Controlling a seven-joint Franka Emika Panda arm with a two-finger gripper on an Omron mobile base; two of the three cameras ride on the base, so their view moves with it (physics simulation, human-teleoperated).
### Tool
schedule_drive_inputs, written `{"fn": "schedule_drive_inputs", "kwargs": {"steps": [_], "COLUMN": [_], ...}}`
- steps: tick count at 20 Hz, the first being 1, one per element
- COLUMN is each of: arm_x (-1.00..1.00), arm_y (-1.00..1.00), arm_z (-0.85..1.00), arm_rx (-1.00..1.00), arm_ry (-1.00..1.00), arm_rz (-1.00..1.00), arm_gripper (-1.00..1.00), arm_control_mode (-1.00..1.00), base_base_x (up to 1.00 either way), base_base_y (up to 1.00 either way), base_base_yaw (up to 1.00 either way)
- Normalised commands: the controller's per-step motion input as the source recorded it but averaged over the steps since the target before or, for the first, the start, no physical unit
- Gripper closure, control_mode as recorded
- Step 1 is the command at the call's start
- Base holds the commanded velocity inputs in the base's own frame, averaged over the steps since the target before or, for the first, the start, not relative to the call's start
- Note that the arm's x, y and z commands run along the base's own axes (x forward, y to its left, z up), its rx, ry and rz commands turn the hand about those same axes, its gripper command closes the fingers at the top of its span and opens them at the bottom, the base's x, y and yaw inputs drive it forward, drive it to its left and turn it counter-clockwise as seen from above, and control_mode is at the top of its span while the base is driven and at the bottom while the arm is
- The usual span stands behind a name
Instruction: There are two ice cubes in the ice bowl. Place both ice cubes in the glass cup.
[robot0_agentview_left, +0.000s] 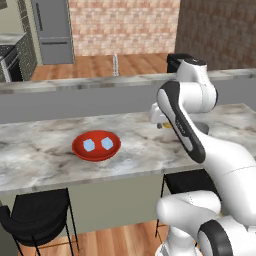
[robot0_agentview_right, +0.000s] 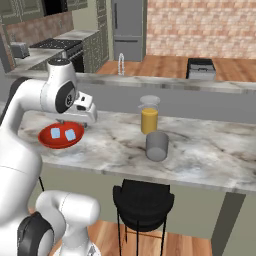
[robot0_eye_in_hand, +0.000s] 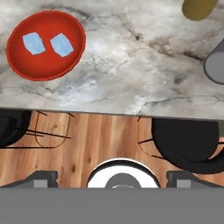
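The red ice bowl (robot0_agentview_left: 97, 155) (robot0_agentview_right: 60, 143) (robot0_eye_in_hand: 46, 65) sits on the marble counter, left of the middle. Two pale-blue ice cubes lie side by side in it, one at the left (robot0_eye_in_hand: 33, 42) (robot0_agentview_left: 89, 145) and one at the right (robot0_eye_in_hand: 61, 45) (robot0_agentview_left: 107, 144). The clear greyish glass cup (robot0_agentview_right: 157, 146) (robot0_eye_in_hand: 215, 65) stands well to the right of the bowl and looks empty. My gripper (robot0_eye_in_hand: 112, 178) hangs above the counter's front edge, between bowl and cup and well above both. It is open, its fingertips (robot0_eye_in_hand: 41, 177) wide apart with nothing between them.
A taller glass of orange liquid (robot0_agentview_right: 148, 116) (robot0_eye_in_hand: 199, 8) stands just behind the glass cup. Black stools (robot0_agentview_right: 142, 200) (robot0_agentview_left: 37, 215) stand under the counter's front edge. A raised grey ledge (robot0_agentview_right: 165, 85) runs along the back of the counter.
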Motion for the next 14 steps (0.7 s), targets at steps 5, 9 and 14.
{"fn": "schedule_drive_inputs", "kwargs": {"steps": [5, 9, 14], "arm_x": [0.01, 0.0, 0.04], "arm_y": [0.53, 0.52, 0.43], "arm_z": [0.0, 0.0, 0.0], "arm_rx": [0.0, 0.0, 0.0], "arm_ry": [-0.02, -0.01, -0.02], "arm_rz": [0.0, 0.0, 0.0], "arm_gripper": [-1.0, -1.0, -1.0], "arm_control_mode": [-1.0, -1.0, -1.0], "base_base_x": [0.0, 0.0, 0.0], "base_base_y": [0.0, 0.0, 0.0], "base_base_yaw": [0.0, 0.0, 0.0]}}
